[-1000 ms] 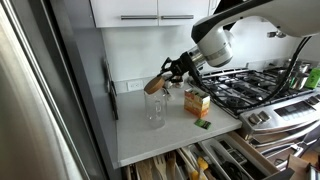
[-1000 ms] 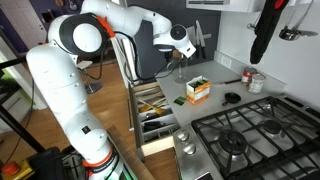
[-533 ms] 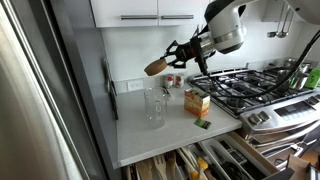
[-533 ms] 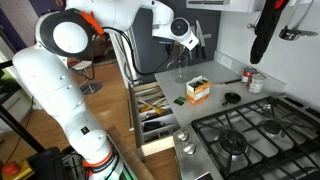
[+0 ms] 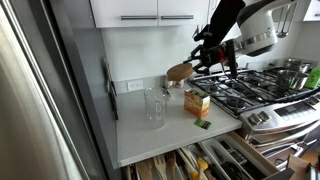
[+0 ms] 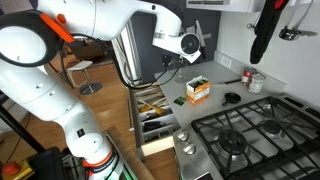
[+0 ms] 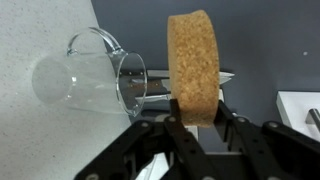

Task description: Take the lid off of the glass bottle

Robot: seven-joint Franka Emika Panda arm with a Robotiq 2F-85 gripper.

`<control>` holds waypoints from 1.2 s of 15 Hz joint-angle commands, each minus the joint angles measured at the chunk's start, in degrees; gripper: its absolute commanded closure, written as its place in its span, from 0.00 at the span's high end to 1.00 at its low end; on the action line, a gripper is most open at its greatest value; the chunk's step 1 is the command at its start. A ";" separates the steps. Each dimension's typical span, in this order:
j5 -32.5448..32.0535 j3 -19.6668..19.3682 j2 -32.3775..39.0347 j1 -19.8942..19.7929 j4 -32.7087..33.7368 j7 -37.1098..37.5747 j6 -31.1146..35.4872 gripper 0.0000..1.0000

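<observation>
Above the white countertop (image 5: 135, 135), we see the gripper (image 7: 198, 116) clamped on the cork lid (image 7: 195, 55), held on edge; the open glass jar (image 7: 88, 80) stands below the gripper, apart from it.

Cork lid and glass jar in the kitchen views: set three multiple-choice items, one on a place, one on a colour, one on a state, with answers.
1. Where is the round tan cork lid?
A on the jar
B in the air, held by the claw
C in a drawer

2. What colour is the counter?
A white
B black
C red

3. What state is the clear glass jar in?
A capped
B open and upright
C shattered

Answers: B, the claw pinches the lid edgewise, above and to one side of the jar; A, the surface around the jar is white; B, its mouth is bare.
</observation>
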 commanded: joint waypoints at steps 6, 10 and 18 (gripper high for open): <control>-1.65 -0.47 -1.81 -3.70 -3.52 -0.58 -6.88 0.37; -2.03 -0.58 -1.00 -3.72 -3.19 0.05 -8.05 0.12; -7.41 -0.22 6.29 -5.06 -8.67 -0.08 0.96 0.12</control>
